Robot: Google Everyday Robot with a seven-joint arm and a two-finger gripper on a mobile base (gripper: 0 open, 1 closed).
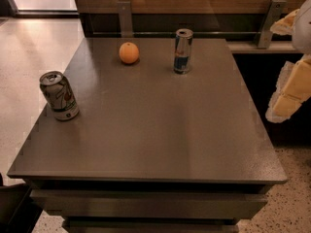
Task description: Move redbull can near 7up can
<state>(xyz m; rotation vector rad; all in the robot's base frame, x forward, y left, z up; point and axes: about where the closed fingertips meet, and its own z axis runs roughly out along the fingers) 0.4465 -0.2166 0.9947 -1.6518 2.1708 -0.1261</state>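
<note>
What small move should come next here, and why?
Probably bring the tool leftward toward the redbull can. The tool hangs beyond the right edge of the table, holding nothing. The redbull can stands upright and untouched at the back, beside an orange and far from the 7up can at the left edge.

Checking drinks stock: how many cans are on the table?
2. The 7up can stands near the left edge of the table; the redbull can stands at the back, right of the orange. The gripper hangs beyond the right edge. None look hidden.
</note>
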